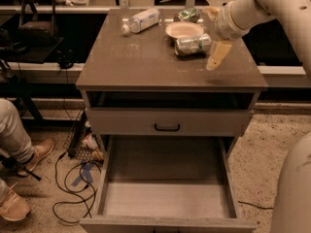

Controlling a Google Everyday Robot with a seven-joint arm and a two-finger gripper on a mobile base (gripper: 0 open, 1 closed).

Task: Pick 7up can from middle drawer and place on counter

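The 7up can lies on its side on the counter, touching the front edge of a pale bowl. My gripper is just right of the can, open and empty. One finger hangs low over the counter, and the other is up near the back edge. The middle drawer is pulled out below, and its floor is bare.
A clear plastic bottle lies at the counter's back left. A shiny green packet is behind the bowl. A closed drawer front with a black handle sits above the open drawer. A person's legs and floor cables are at left.
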